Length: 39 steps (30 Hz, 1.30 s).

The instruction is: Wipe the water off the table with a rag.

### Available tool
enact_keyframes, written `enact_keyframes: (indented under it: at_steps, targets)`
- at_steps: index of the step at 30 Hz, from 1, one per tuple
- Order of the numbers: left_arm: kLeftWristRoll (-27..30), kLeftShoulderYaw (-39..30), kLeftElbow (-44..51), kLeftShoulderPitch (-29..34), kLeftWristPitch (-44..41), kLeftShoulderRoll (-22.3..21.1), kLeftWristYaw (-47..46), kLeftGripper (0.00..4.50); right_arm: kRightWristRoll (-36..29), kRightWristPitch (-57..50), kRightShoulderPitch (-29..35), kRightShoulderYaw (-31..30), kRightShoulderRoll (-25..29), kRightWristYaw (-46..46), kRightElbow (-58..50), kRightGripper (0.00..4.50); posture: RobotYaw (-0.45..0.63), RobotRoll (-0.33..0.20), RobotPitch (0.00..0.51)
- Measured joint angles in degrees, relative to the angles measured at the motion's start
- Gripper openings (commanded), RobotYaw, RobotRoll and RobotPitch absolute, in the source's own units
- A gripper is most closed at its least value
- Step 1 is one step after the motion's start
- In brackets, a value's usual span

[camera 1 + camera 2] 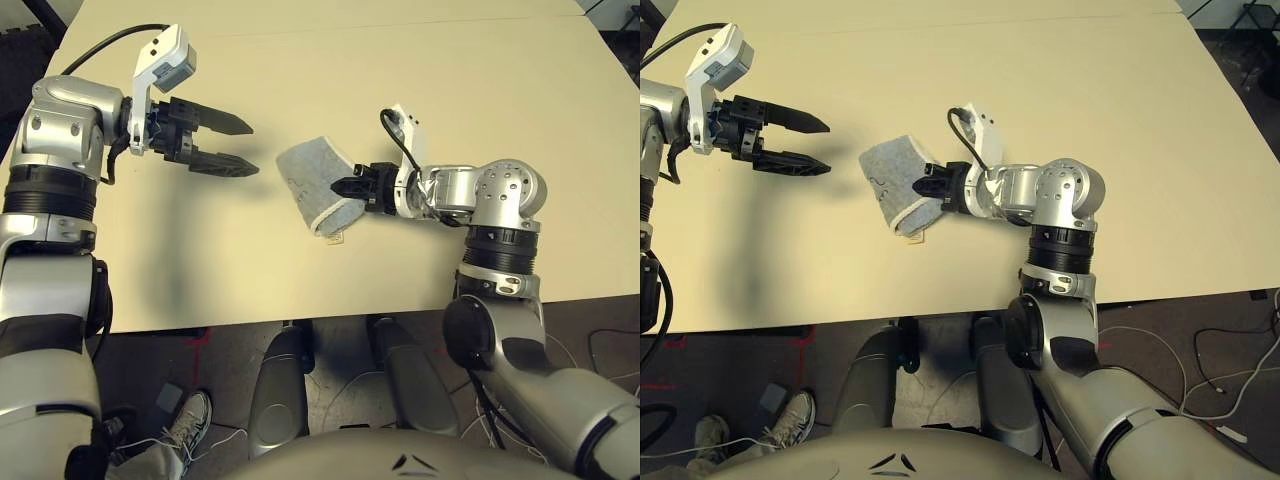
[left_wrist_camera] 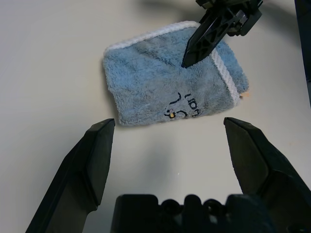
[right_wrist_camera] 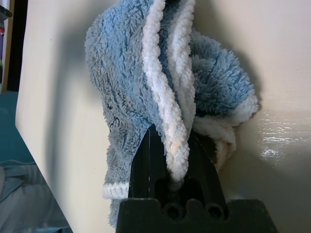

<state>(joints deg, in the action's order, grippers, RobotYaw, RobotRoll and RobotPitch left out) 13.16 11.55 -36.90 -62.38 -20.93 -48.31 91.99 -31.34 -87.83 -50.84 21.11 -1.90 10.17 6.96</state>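
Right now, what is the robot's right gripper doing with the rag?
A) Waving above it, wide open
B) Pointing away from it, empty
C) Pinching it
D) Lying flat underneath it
C, because the right gripper has the rag's white edging squeezed between its two black fingers.

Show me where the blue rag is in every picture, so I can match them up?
Left eye view: the rag is near the middle.
Right eye view: just left of the middle.
Left wrist view: upper middle, beyond the open left gripper.
Right wrist view: top to bottom, pinched by the right gripper.
Shared landmark: the rag's white edging.
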Motion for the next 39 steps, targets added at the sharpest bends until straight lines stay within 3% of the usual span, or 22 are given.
enact_keyframes:
  at_steps: [7, 18, 29, 35, 39]
  targets:
    - [-0.05, -0.19, -0.06, 0.0, 0.18, 0.69, 0.0, 4.5, 0.04, 0.94, -1.59, 0.57, 5.0, 0.15, 2.14, 0.01, -0.15, 0.0, 0.292]
    - [-0.21, -0.29, -0.9, -0.04, 0.93, 1.73, -0.01, 4.5, 1.21, 11.68, -2.33, -0.09, 19.52, 3.63, 11.7, 0.01, -0.15, 0.0, 0.289]
    - [-1.28, -1.59, -2.94, -0.32, 2.0, 2.04, -0.11, 4.5, 6.53, 27.54, -5.34, -3.39, 35.76, 9.19, 30.63, 0.01, -0.16, 0.0, 0.286]
    - [-1.99, -1.76, -4.6, -0.4, 2.42, 2.31, -0.14, 4.5, 7.77, 27.92, -7.52, -4.41, 35.97, 10.58, 33.1, 0.01, -0.16, 0.0, 0.287]
    - [-2.16, -2.0, -4.75, -0.89, 2.76, 2.35, -0.08, 4.5, 4.3, 18.72, -8.25, -3.72, 29.62, 10.48, 24.2, 0.01, -0.16, 0.0, 0.295]
